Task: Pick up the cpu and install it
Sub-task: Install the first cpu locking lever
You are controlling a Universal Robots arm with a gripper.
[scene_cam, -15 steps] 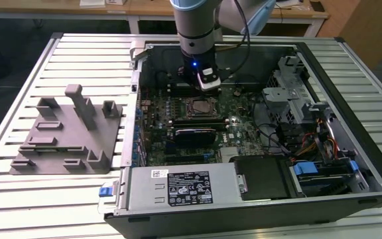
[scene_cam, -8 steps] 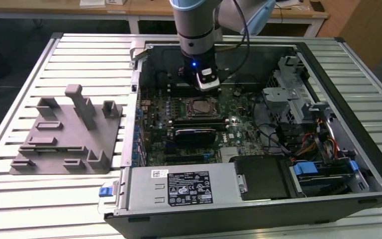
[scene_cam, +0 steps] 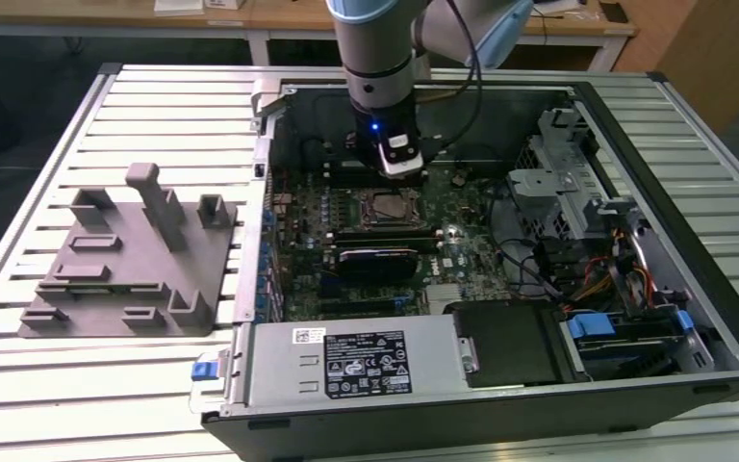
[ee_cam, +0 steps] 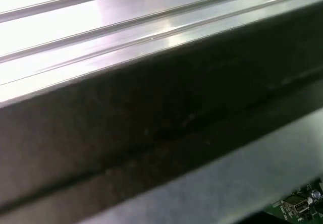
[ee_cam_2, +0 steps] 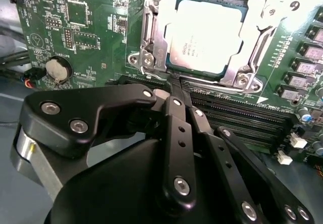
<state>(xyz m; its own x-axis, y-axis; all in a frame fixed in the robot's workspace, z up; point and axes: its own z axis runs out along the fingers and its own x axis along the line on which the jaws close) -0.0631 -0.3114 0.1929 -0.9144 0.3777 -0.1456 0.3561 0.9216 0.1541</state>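
**CPU sits in the socket, jaws drawn together**

The cpu point(ee_cam_2: 204, 36) lies flat inside the metal socket frame point(ee_cam_2: 151, 47) on the green motherboard point(ee_cam_2: 81, 27) — pale silver top up. Just beside it, the gripper point(ee_cam_2: 174, 90) hangs with its black jaws closed together, nothing between them, tips over the black memory slots point(ee_cam_2: 242, 115). A round coin battery point(ee_cam_2: 58, 68) sits well apart.

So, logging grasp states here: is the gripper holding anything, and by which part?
Nothing is held: the gripper is shut and empty, and the cpu sits in its socket.
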